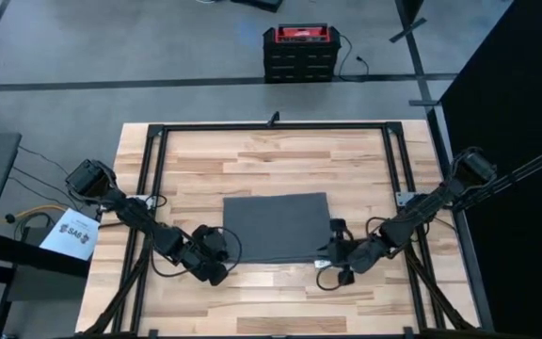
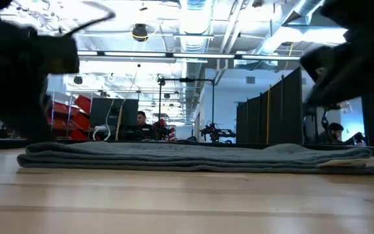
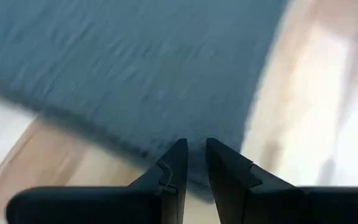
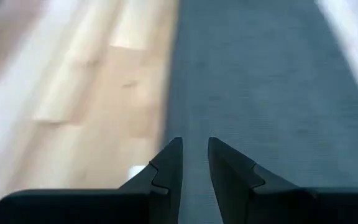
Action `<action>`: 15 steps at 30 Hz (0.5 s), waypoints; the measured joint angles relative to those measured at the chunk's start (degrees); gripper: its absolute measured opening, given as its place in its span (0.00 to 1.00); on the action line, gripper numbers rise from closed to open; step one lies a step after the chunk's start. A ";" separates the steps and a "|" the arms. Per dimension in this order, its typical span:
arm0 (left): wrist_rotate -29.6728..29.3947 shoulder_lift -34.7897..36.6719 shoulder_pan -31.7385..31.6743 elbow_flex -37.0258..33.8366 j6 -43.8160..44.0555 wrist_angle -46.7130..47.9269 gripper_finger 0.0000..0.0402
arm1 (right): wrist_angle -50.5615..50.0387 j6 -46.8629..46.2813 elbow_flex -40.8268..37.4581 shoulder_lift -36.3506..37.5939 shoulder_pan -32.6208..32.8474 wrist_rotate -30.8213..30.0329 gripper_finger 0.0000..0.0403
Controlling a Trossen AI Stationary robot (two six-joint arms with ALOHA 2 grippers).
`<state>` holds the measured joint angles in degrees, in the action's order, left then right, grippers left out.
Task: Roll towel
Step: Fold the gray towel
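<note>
The towel (image 1: 278,226) was matt, soft grey cloth; the table (image 1: 280,155) was pale wood planks, smooth-finished.

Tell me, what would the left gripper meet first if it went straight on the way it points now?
Most likely the flat dark grey cloth towel: the left gripper points at its near corner, with nothing between. Depth is unclear.

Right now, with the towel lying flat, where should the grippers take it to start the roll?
Probably the two near corners of the grey towel, coming in low from the table's near edge. It lies flat and folded, so only its edges offer a lip. The left gripper and right gripper already sit at those corners, fingers slightly apart.
</note>
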<state>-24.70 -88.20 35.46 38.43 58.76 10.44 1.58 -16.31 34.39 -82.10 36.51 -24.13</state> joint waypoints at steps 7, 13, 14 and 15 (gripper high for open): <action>-1.04 0.00 -0.04 2.99 -4.24 -0.57 0.12 | -13.98 -13.37 -0.07 -1.15 1.89 6.29 0.16; -1.20 0.00 -0.04 2.98 -2.31 0.80 0.12 | -21.66 -19.17 0.02 -1.19 2.94 7.79 0.16; -1.28 0.00 -0.04 2.98 -2.07 1.07 0.12 | -22.31 -19.28 0.02 -1.19 2.71 7.77 0.16; -1.36 0.00 -0.07 2.98 -1.88 1.20 0.12 | -22.81 -19.24 0.02 -1.19 2.40 7.75 0.16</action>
<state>-26.06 -88.20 35.40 41.41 56.88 11.64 -21.24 -35.55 34.41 -83.29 38.91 -16.38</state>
